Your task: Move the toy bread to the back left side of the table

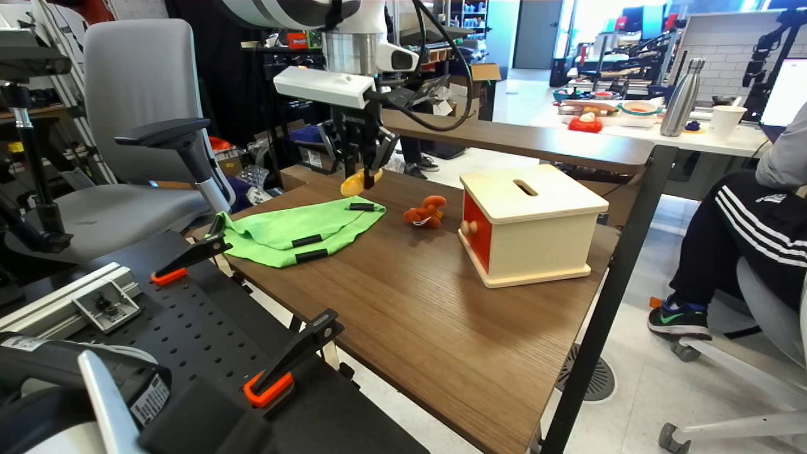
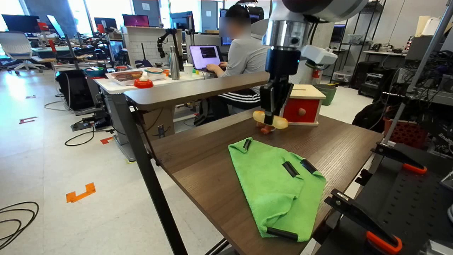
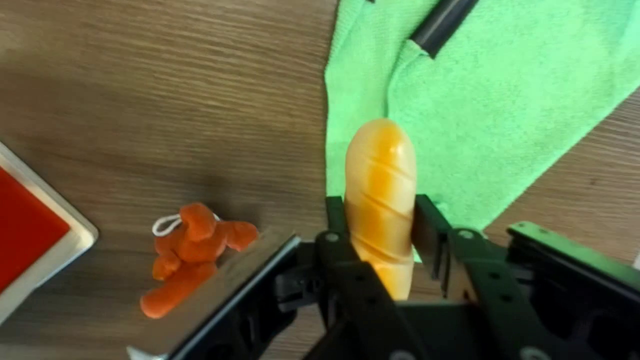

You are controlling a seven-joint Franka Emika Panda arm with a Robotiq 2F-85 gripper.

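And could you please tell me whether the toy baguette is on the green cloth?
No, in an exterior view the gripper holds the toy baguette aloft, with brown tabletop showing between it and the green cloth.

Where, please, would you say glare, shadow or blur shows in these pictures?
Wrist view: a bright highlight on the toy bread, soft shadow beside the orange toy. In an exterior view: blown-out windows and a blurred patch over the seated person's face.
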